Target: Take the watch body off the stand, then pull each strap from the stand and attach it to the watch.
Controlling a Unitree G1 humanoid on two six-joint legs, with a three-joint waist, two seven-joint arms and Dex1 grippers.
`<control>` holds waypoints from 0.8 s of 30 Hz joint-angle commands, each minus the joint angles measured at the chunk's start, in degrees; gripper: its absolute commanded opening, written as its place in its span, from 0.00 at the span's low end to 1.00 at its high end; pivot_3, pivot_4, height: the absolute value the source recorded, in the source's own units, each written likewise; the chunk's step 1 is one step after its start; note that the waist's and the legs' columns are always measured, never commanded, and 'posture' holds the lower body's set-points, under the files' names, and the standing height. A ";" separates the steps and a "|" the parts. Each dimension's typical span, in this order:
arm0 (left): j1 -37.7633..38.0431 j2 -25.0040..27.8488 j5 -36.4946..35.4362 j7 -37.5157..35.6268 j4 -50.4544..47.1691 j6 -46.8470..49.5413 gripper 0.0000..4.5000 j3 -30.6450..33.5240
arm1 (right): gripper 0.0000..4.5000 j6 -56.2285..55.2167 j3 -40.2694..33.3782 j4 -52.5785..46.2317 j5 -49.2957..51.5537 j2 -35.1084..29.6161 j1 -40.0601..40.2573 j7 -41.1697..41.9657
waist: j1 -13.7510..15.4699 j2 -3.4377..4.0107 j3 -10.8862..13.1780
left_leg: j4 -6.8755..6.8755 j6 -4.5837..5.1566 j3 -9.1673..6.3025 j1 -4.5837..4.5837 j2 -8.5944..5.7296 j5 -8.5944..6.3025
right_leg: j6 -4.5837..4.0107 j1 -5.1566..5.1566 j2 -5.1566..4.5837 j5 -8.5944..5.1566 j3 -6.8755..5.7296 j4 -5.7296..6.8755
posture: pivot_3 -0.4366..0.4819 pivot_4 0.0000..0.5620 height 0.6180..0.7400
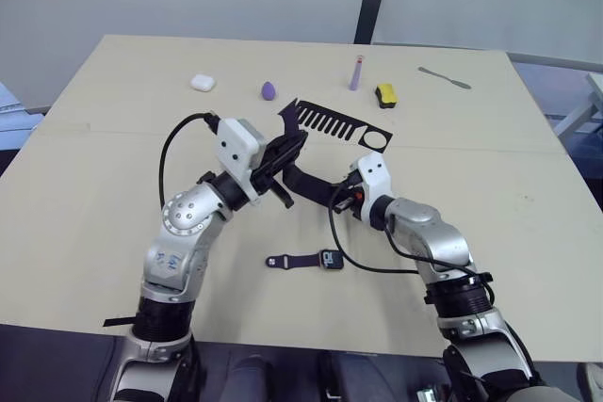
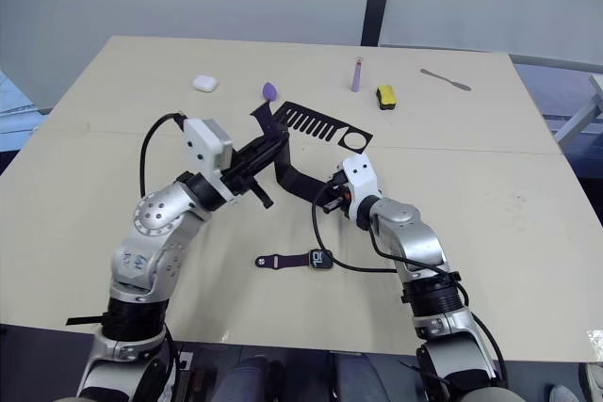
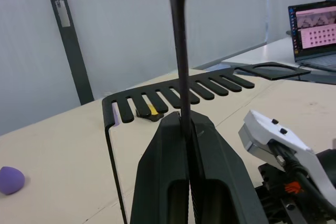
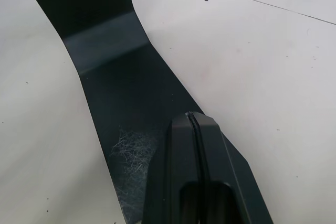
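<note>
Between left hand [image 3: 185, 129] fingers: strap [image 3: 180, 51], clamped | right hand [image 4: 197, 124] closed, on stand [image 4: 121, 66]

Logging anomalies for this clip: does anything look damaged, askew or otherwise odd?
Nothing looks damaged. The watch body lies on the table with one strap attached. The left pincer is shut on the second strap. The right pincer presses shut on the stand base, where a patch of fine scratches shows.
</note>
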 commanded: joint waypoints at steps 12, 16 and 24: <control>-3.26 15.66 -21.23 -27.07 2.92 18.04 0.00 0.84 | 0.00 5.06 -9.94 -30.13 17.48 -9.64 14.16 11.26 | 0.09 0.14 0.14 | -0.16 0.07 -0.08 -0.30 0.00 -0.05 | 0.03 -0.12 -0.03 0.01 -0.08 -0.22 | 0.48 0.27 1.00; -4.65 15.60 -21.01 -31.54 4.15 18.28 0.00 -2.62 | 0.00 10.76 -17.00 -36.59 29.28 -13.30 17.08 13.42 | 0.08 0.16 0.17 | -0.17 0.07 -0.09 -0.28 0.00 -0.06 | 0.03 -0.10 -0.02 0.01 -0.08 -0.24 | 0.48 0.27 1.00; -7.98 13.78 -20.33 -35.92 5.96 18.30 0.00 -7.19 | 0.73 20.76 -25.63 -40.41 57.29 -15.51 15.10 6.62 | -0.22 0.15 0.27 | -0.17 0.22 -0.08 -0.10 0.00 -0.01 | -0.02 -0.08 -0.01 -0.01 -0.05 -0.19 | 0.48 0.27 1.00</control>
